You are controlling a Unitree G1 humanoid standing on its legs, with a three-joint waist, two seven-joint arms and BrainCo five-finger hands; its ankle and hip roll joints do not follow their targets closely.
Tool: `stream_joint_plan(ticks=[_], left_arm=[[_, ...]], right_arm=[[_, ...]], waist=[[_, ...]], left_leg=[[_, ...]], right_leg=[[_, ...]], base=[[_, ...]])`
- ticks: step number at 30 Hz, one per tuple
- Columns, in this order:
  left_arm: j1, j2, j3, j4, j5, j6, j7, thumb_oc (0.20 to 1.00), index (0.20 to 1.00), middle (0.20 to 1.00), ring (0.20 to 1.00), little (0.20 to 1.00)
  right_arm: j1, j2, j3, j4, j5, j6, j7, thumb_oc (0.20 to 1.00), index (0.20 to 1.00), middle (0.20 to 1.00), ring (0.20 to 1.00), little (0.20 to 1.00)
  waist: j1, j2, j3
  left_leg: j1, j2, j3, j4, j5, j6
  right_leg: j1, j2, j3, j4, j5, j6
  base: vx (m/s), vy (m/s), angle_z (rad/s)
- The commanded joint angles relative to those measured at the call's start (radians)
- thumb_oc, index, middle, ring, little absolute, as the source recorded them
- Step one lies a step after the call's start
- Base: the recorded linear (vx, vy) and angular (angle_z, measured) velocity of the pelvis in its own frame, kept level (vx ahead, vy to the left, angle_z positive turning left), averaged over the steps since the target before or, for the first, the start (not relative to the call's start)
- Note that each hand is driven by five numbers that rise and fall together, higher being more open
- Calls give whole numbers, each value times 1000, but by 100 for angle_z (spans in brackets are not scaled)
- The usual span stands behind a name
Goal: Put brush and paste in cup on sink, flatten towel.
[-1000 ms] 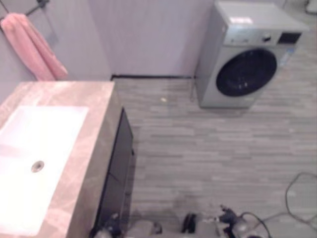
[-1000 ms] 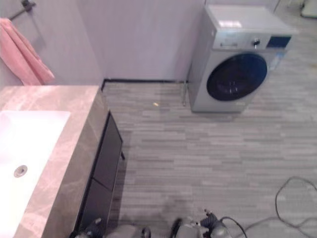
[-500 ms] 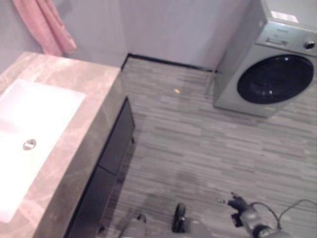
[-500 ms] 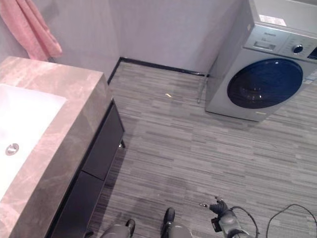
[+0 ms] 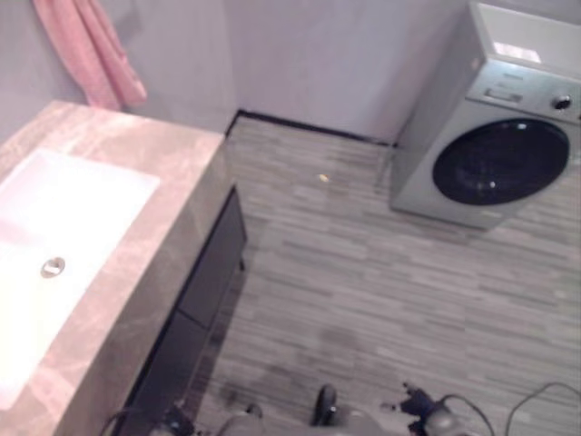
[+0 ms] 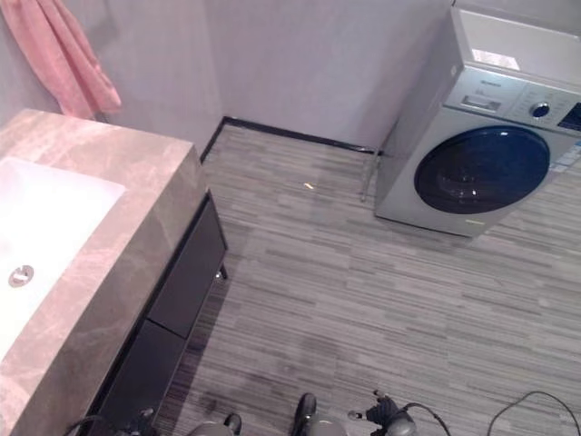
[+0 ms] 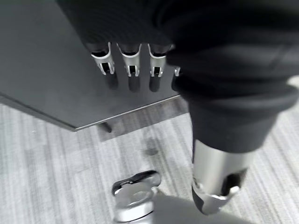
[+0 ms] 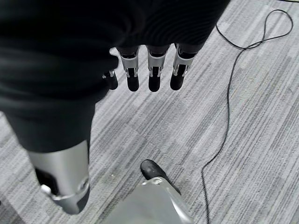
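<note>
A pink towel (image 5: 91,50) hangs bunched on the wall above the far end of the counter. The white sink (image 5: 109,182) is sunk into the brown marble counter (image 5: 172,209) on my left. My left hand (image 7: 133,74) hangs low beside the dark cabinet front (image 7: 46,70), fingers straight and holding nothing. My right hand (image 8: 154,70) hangs over the grey plank floor, fingers straight and holding nothing; it also shows at the bottom edge of the eye views, right hand (image 6: 386,418).
A silver washing machine (image 5: 495,136) with a dark round door stands against the far wall on the right. A small yellowish scrap (image 5: 322,179) lies on the floor before the wall. The dark cabinet (image 5: 213,263) under the counter faces open plank floor.
The camera has shifted, so the whole picture moved. My right hand now shows lower, at the bottom edge. Towel, sink and washing machine stay where they were.
</note>
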Motion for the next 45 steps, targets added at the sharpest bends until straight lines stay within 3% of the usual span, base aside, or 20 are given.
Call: stream_joint_plan(ticks=[1, 7, 10, 12, 13, 14, 15, 16, 17, 20, 23, 26, 31, 34, 35, 36, 38, 42, 44, 45], left_arm=[[-13, 34, 30, 6, 3, 6, 28, 1000, 1000, 1000, 1000, 1000], [-23, 44, 38, 48, 22, 23, 26, 1000, 1000, 1000, 1000, 1000], [-28, 53, 40, 36, 29, 28, 21, 1000, 1000, 1000, 1000, 1000], [-34, 54, 33, 24, 30, 26, 19, 1000, 1000, 1000, 1000, 1000], [-54, 58, 27, 4, 26, 17, 27, 1000, 1000, 1000, 1000, 1000], [-54, 58, 27, 4, 26, 17, 27, 1000, 1000, 1000, 1000, 1000], [-56, 61, 25, -4, 28, 13, 28, 1000, 1000, 1000, 1000, 1000], [-51, 63, 17, -20, 38, 7, 28, 1000, 1000, 1000, 1000, 1000], [-50, 63, 17, -20, 38, 7, 28, 1000, 1000, 1000, 1000, 1000], [-35, 78, 26, -27, 37, -4, 21, 1000, 1000, 1000, 1000, 1000], [-10, 102, 44, -7, 41, -7, 19, 1000, 1000, 1000, 1000, 1000], [3, 133, 65, -13, 24, -14, 20, 1000, 1000, 1000, 1000, 1000], [-2, 140, 57, -27, 21, -13, 16, 1000, 1000, 1000, 1000, 1000], [5, 149, 50, -41, 34, -14, 14, 1000, 1000, 1000, 1000, 1000], [9, 156, 51, -48, 34, -13, 13, 1000, 1000, 1000, 1000, 1000], [12, 164, 46, -60, 39, -12, 14, 1000, 1000, 1000, 1000, 1000], [7, 169, 33, -77, 42, -13, 17, 1000, 1000, 1000, 1000, 1000], [-1, 175, 22, -80, 50, -15, 24, 1000, 1000, 1000, 1000, 1000], [4, 184, 39, -81, 50, -16, 23, 1000, 1000, 1000, 1000, 1000], [-7, 194, 55, -59, 49, -17, 24, 1000, 1000, 1000, 1000, 1000]], right_arm=[[1, -34, -1, -13, -10, -7, -14, 1000, 1000, 1000, 1000, 1000], [-10, -43, 7, -23, 0, -16, -22, 1000, 1000, 1000, 1000, 1000], [-14, -54, 10, -34, 14, -24, -32, 1000, 1000, 1000, 1000, 1000], [-17, -67, 22, -44, 6, -24, -39, 1000, 1000, 1000, 1000, 1000], [-37, -76, 38, -52, -13, -23, -40, 1000, 1000, 1000, 1000, 1000], [-37, -76, 38, -52, -13, -23, -40, 1000, 1000, 1000, 1000, 1000], [-41, -77, 37, -52, -12, -23, -36, 1000, 1000, 1000, 1000, 1000], [-35, -75, 43, -55, -17, -27, -35, 1000, 1000, 1000, 1000, 1000], [-34, -75, 43, -55, -17, -27, -35, 1000, 1000, 1000, 1000, 1000], [-56, -65, 58, -60, -23, -37, -39, 1000, 1000, 1000, 1000, 1000], [-79, -37, 63, -78, -16, -42, -36, 1000, 1000, 1000, 1000, 1000], [-117, -34, 42, -128, 2, -54, -42, 1000, 1000, 1000, 1000, 1000], [-134, -38, 45, -152, -7, -51, -42, 1000, 1000, 1000, 1000, 1000], [-133, -27, 34, -151, -1, -49, -42, 1000, 1000, 1000, 1000, 1000], [-129, -20, 36, -153, 0, -50, -41, 1000, 1000, 1000, 1000, 1000], [-124, -9, 45, -166, 1, -51, -36, 1000, 1000, 1000, 1000, 1000], [-124, -6, 58, -180, -3, -52, -33, 1000, 1000, 1000, 1000, 1000], [-117, -7, 58, -204, 3, -61, -29, 1000, 1000, 1000, 1000, 1000], [-108, -6, 52, -200, 12, -63, -28, 1000, 1000, 1000, 1000, 1000], [-109, -2, 51, -179, 10, -61, -33, 1000, 1000, 1000, 1000, 1000]], waist=[[23, -17, 39], [28, -63, 54], [32, -93, 76], [37, -100, 100], [43, -99, 111], [40, -100, 109], [40, -100, 109], [45, -94, 101], [44, -95, 100], [83, -88, 88], [90, -122, 85], [94, -148, 111], [113, -146, 128], [121, -158, 116], [128, -160, 117], [128, -155, 128], [111, -129, 150], [103, -102, 160], [121, -84, 163], [139, -73, 161]], left_leg=[[89, 69, 38, 16, 152, 47], [38, 107, 57, 111, 287, 28], [-56, 134, 93, 242, 355, 30], [-113, 120, 109, 348, 322, 29], [-166, -6, 96, 287, 205, 40], [-170, -8, 94, 288, 206, 41], [-197, -38, 112, 233, 156, 47], [-212, -68, 179, 55, 114, 50], [-209, -69, 179, 49, 118, 51], [-292, -152, 152, -141, 240, 35], [-289, -149, 158, -32, 203, 67], [-345, -173, 163, 165, 107, 120], [-336, -181, 173, 275, 21, 141], [-289, -190, 172, 272, -17, 160], [-264, -197, 168, 270, -21, 169], [-218, -210, 156, 270, -37, 197], [-196, -210, 130, 273, -32, 212], [-151, -191, 128, 259, -8, 203], [-118, -163, 136, 258, -35, 187], [-116, -129, 132, 272, -46, 164]], right_leg=[[-17, -5, 17, 34, -13, 74], [58, 59, 5, -79, -9, 24], [119, 99, -2, -161, -12, -13], [156, 109, -6, -195, -17, -9], [155, 86, -12, -219, 5, 11], [152, 85, -14, -219, 6, 12], [152, 76, -24, -218, 5, 23], [170, 68, -58, -232, -16, 46], [170, 67, -59, -232, -16, 46], [196, 94, -87, -222, -48, 63], [213, 80, -73, -140, -94, 70], [159, 22, -98, 92, -125, 102], [180, -7, -130, 140, -134, 112], [192, -33, -132, 200, -67, 150], [182, -44, -118, 248, -3, 169], [130, -76, -78, 408, 140, 195], [63, -76, -49, 525, 163, 193], [-28, -71, -65, 456, 80, 168], [15, -113, -148, 273, 34, 144], [18, -121, -145, 78, 38, 135]], base=[[136, -139, -4], [184, -229, -5], [170, -261, 3], [147, -82, 15], [73, 91, 9], [73, 152, 4], [165, 66, 28], [169, 64, 34], [186, 84, 40], [234, 97, 63], [262, 85, -32], [225, 191, -50], [214, 173, -1], [286, 258, 1], [205, 291, -4], [205, 291, -8], [108, 223, 6], [113, 136, 20], [222, -8, -3], [212, -63, -13]])
